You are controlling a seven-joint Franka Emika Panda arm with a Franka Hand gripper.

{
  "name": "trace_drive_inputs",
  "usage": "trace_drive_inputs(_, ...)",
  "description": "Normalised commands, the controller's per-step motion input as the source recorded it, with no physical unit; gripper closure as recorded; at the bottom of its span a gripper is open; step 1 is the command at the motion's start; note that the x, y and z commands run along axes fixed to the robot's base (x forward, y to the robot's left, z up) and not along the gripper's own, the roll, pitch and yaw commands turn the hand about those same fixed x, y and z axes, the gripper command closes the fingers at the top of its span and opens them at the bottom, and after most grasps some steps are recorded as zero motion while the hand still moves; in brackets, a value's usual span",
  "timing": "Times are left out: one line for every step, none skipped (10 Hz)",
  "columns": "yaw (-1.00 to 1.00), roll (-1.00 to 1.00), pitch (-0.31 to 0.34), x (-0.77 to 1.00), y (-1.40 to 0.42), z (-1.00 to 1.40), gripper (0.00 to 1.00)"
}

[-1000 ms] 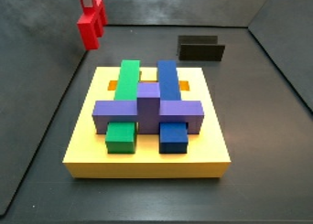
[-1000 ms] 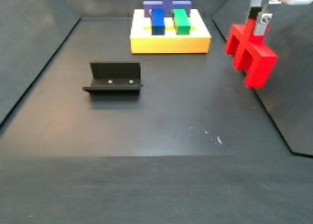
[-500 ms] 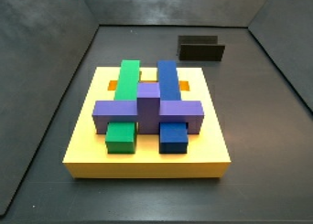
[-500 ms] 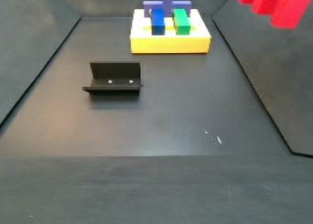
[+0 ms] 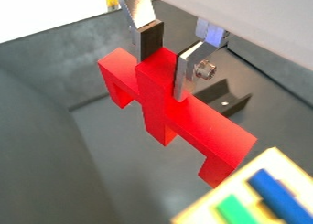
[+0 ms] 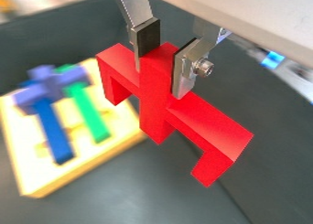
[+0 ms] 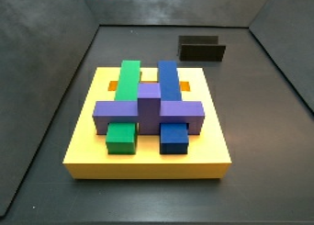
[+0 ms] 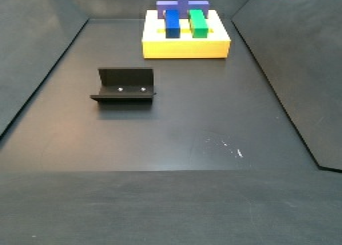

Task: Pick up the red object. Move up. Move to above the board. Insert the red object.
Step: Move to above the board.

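Above dark floor, gripper [image 5: 169,55] clamps one red object [image 5: 171,113].

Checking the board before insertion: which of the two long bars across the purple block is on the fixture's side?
The blue bar; in a side view it lies nearer the fixture than the green bar. The gripper holds the red object, raised.

I cannot read any text, label, brand, number or sign in these views. The red object [image 5: 166,100] held in the gripper [image 5: 169,52], the yellow board [image 7: 147,156] with its blocks and the black fixture [image 8: 124,85] all have plain surfaces.
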Motion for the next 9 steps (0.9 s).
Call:
trace_drive_inputs(1.00, -0.02, 0.059, 0.98, -1.40, 0.21, 1.00)
trace_drive_inputs(1.00, -0.02, 0.061, 0.96, -1.40, 0.22, 1.00)
trace_drive_inputs(1.00, -0.02, 0.073, 1.01, -1.40, 0.22, 1.00)
trace_drive_inputs(1.00, -0.01, 0.079, 1.05, -1.40, 0.22, 1.00)
trace_drive_inputs(1.00, 0.00, 0.095, 0.52, -0.62, 0.10, 1.00)
trace_drive_inputs(1.00, 0.00, 0.096, 0.27, -0.29, 0.07, 1.00)
trace_drive_inputs(1.00, 0.00, 0.082, 0.07, -0.09, 0.05, 1.00)
trace_drive_inputs(1.00, 0.00, 0.077, 0.03, -0.07, 0.04, 1.00)
trace_drive_inputs(1.00, 0.00, 0.083, 0.04, -0.04, 0.03, 1.00)
